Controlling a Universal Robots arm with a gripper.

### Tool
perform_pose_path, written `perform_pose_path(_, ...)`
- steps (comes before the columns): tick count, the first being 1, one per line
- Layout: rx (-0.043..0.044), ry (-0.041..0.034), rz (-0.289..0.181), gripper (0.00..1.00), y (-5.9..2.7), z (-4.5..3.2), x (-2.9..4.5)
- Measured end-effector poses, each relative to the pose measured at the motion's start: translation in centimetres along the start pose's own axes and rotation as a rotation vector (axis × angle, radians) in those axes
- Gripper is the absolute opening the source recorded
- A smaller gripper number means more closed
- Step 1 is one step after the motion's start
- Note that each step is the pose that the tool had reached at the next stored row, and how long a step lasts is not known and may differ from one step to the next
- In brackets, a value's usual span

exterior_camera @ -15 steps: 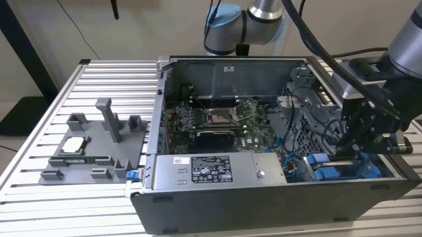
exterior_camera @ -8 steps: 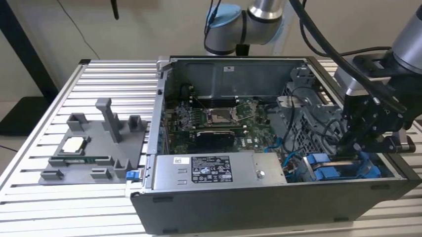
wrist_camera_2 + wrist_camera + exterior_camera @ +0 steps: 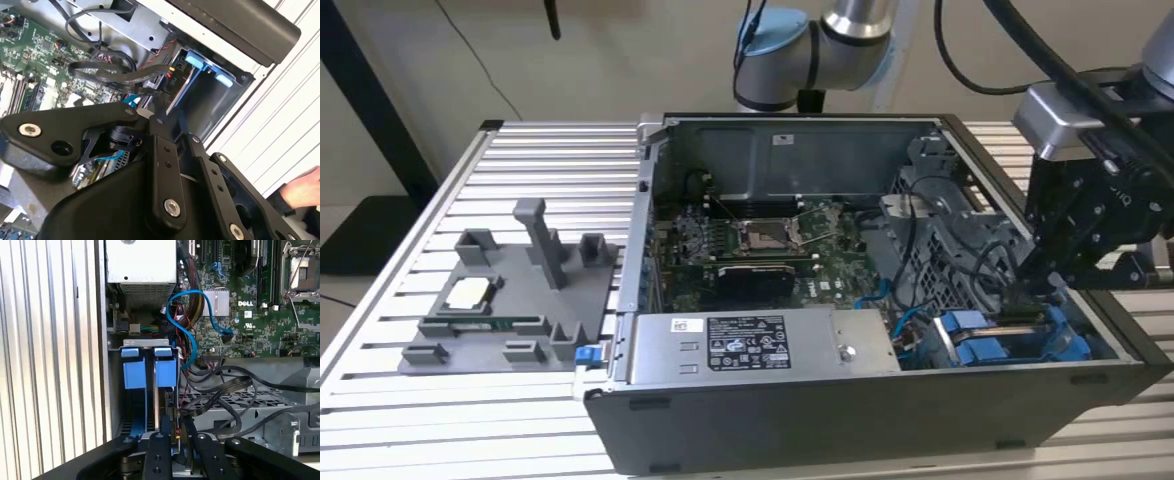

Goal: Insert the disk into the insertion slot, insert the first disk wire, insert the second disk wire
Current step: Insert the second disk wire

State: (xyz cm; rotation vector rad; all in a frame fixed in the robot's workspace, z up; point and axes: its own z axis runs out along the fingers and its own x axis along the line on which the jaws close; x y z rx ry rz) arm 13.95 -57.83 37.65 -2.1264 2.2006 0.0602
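In the exterior view an open computer case [image 3: 854,300] lies on a slatted metal table [image 3: 400,400]; the black gripper [image 3: 1027,285] reaches down into the case's corner at the exterior view's right, just above the insertion slot [image 3: 1014,340] with its bright blue tabs; a grey labelled power-supply box [image 3: 761,345] sits beside that bay, and a grey fixture tray [image 3: 507,300] stands on the table at the exterior view's left.

In the second wrist view the gripper [image 3: 159,119] has its black fingers [image 3: 162,165] drawn together at the edge of the disk [image 3: 182,92], which stands edge-on in the blue-framed slot [image 3: 210,95]; a person's hand [image 3: 302,187] shows at the table's edge.

In the first wrist view the fingertips [image 3: 160,445] meet at the near end of the disk [image 3: 161,412], which is seated in the slot [image 3: 135,372] between blue tabs; a blue cable [image 3: 200,310] loops over the green motherboard [image 3: 260,320].
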Motion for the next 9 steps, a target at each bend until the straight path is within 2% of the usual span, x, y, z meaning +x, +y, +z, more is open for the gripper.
perform_pose_path(2, -0.0002, 0.0, 0.0, 0.24, -0.01, -0.43, -0.04)
perform_pose_path(9, -0.0002, 0.0, 0.0, 0.24, -0.02, -0.55, -0.05)
